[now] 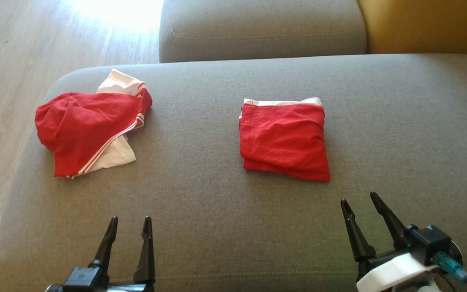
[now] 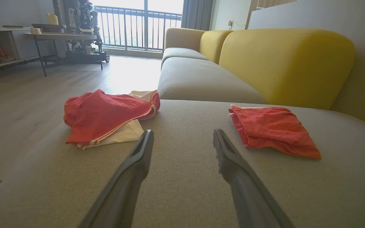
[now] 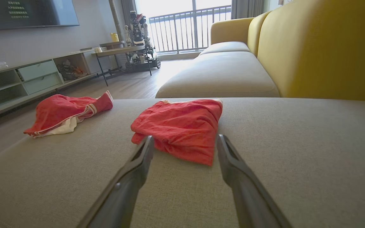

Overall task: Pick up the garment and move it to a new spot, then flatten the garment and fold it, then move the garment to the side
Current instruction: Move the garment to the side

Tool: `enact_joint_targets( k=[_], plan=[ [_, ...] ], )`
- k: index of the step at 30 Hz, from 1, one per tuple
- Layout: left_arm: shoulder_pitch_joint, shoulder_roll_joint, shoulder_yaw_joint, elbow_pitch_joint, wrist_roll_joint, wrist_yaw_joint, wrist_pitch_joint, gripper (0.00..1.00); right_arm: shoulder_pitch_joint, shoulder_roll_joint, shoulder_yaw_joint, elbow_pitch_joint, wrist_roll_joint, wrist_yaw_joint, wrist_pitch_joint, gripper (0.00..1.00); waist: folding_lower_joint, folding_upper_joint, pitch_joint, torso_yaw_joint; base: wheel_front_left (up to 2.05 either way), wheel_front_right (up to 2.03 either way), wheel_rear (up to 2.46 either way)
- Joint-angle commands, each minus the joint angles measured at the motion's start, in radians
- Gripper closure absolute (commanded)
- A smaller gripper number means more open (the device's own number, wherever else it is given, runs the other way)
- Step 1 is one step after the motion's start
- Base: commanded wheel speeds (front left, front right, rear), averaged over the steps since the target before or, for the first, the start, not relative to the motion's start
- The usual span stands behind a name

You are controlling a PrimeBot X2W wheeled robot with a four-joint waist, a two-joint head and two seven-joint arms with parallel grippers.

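Both end effectors are spread wide and hold nothing, low over the near part of the grey sofa seat [image 1: 201,211]. The folded red garment [image 1: 284,140] lies just ahead of the right end effector [image 1: 358,199] and a little to its left, not touching it. It is nearly square, its slightly longer side running away from the fingers and its white band [image 1: 282,102] on the far edge. From the left end effector [image 1: 130,221] it sits ahead and well to the right, so the right arm looks the better placed to shift it aside. A crumpled red-and-white garment [image 1: 85,125] lies ahead-left of the left end effector, lying slantwise. Neither garment shows a readable label. The television [image 3: 27,12] carries lines of writing too small to read.
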Motion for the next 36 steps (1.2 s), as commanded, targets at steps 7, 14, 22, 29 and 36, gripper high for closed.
enact_joint_targets(
  k=[7, 14, 22, 29, 36],
  plan=[
    [-0.086, -0.003, -0.007, -0.042, 0.003, 0.008, -0.005, 0.00, -0.126, -0.003, 0.020, 0.063, 0.043, 0.000, -0.009, 0.00, 0.0001, 0.0000, 0.051, 0.034, 0.00, 0.00, 0.00],
    [-0.146, -0.003, -0.063, -0.048, -0.010, 0.013, -0.005, 0.00, -0.303, -0.013, -0.022, 0.293, 0.172, 0.000, 0.031, 0.00, 0.0001, 0.0000, 0.100, 0.077, 0.00, 0.00, 0.00],
    [-0.201, -0.003, -0.118, -0.050, -0.036, -0.002, -0.005, 0.00, -0.530, -0.107, -0.016, 0.467, 0.459, 0.000, 0.239, 0.00, 0.0001, 0.0000, 0.165, 0.109, 0.00, 0.00, 0.00],
    [-0.254, -0.003, -0.154, -0.041, -0.042, -0.004, -0.005, 0.00, -0.643, -0.200, 0.028, 0.557, 0.668, 0.000, 0.398, 0.00, 0.0001, 0.0000, 0.217, 0.137, 0.00, 0.00, 0.00],
    [-0.279, -0.003, -0.157, -0.030, -0.037, -0.006, -0.005, 0.00, -0.686, -0.224, 0.106, 0.600, 0.760, 0.000, 0.438, 0.00, 0.0001, 0.0000, 0.241, 0.142, 0.00, 0.00, 0.00]
  ],
)
